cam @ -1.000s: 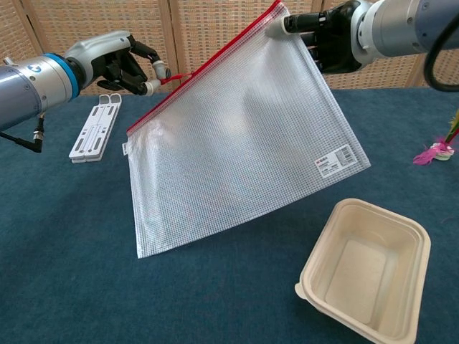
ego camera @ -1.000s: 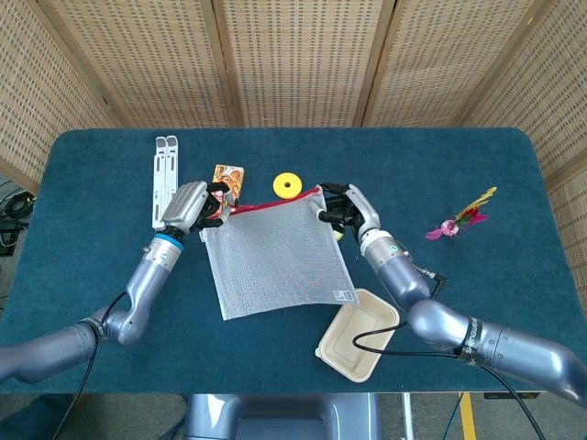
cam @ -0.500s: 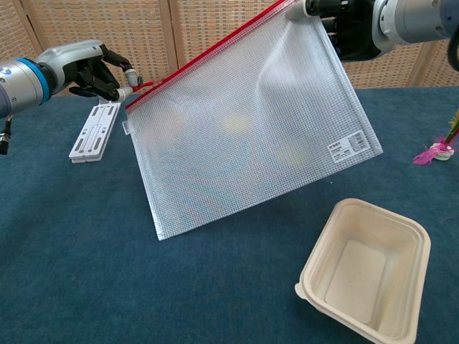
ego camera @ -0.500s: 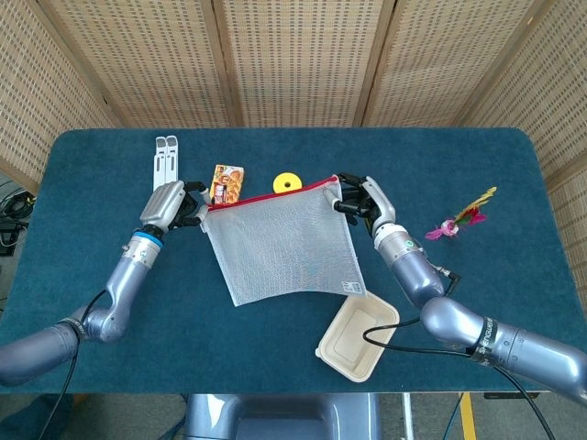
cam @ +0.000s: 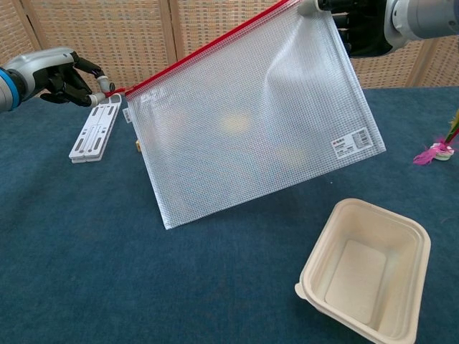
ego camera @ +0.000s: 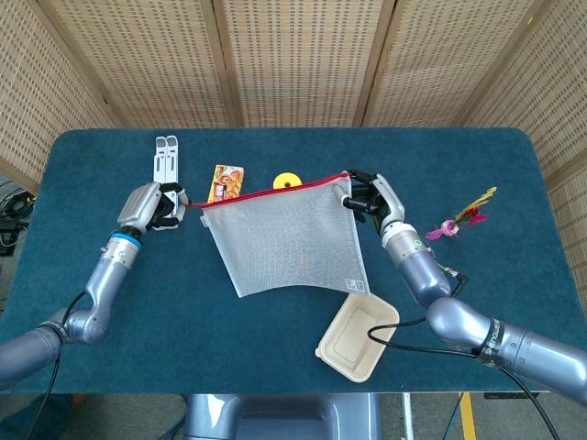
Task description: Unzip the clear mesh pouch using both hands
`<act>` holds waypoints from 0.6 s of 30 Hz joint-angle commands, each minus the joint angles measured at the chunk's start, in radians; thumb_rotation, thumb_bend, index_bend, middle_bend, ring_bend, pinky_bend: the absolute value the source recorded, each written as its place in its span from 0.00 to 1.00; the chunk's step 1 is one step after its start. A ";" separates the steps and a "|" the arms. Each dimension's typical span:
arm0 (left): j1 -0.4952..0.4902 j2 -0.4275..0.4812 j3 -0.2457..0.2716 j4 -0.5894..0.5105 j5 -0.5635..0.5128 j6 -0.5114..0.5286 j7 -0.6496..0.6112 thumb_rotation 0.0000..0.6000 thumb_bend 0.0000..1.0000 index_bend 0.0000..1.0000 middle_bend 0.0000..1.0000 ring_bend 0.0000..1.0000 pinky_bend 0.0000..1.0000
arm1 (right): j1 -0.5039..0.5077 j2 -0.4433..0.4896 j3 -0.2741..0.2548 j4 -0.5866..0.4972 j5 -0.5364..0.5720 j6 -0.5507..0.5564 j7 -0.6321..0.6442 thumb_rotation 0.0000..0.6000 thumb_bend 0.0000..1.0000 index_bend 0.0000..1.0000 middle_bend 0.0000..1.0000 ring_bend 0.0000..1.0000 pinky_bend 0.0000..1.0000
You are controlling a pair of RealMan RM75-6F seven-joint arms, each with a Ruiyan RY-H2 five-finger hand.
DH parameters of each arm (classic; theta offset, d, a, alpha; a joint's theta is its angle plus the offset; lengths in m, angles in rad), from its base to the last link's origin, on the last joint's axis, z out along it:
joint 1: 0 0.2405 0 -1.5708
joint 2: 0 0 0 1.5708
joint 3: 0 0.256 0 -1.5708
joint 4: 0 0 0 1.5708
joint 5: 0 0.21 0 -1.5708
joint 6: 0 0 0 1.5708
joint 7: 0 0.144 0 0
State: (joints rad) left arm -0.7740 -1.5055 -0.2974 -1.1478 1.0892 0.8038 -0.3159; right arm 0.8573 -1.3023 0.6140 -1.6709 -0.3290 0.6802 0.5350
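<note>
The clear mesh pouch (ego camera: 292, 236) (cam: 247, 125) with a red zipper edge is held up over the blue table, stretched taut between both hands. My left hand (ego camera: 153, 203) (cam: 66, 75) pinches the red zipper pull cord (ego camera: 190, 203) at the pouch's left end. My right hand (ego camera: 369, 195) (cam: 358, 21) grips the pouch's upper right corner; in the chest view it is partly cut off by the top edge. The pouch's lower left corner rests on the cloth.
A white folded stand (ego camera: 165, 174) (cam: 95, 129) lies at the back left. An orange food box and a yellow disc (ego camera: 287, 180) lie behind the pouch. A beige takeaway box (ego camera: 358, 335) (cam: 366, 269) sits front right; a feather toy (ego camera: 461, 218) lies right.
My left hand has moved left, drawing the pull cord away from the pouch. My right hand has shifted right and up with the corner. The pouch now hangs higher and tauter.
</note>
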 commanded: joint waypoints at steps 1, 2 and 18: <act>0.002 -0.005 0.001 0.008 0.011 0.000 -0.012 1.00 0.57 0.85 1.00 0.96 1.00 | 0.002 -0.001 -0.003 -0.001 0.001 0.001 -0.004 1.00 0.76 0.68 0.92 0.92 0.97; 0.002 -0.007 0.000 0.009 0.015 0.000 -0.017 1.00 0.57 0.85 1.00 0.96 1.00 | 0.003 -0.002 -0.004 -0.002 0.002 0.002 -0.006 1.00 0.76 0.68 0.92 0.92 0.97; 0.045 0.071 0.010 -0.087 0.063 0.056 -0.005 1.00 0.00 0.00 0.97 0.95 1.00 | -0.006 0.003 -0.216 0.004 -0.248 0.203 -0.309 1.00 0.01 0.00 0.88 0.90 0.96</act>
State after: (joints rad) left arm -0.7443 -1.4589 -0.2898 -1.2055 1.1541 0.8444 -0.3362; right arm 0.8758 -1.2997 0.4544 -1.6570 -0.4847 0.7957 0.2893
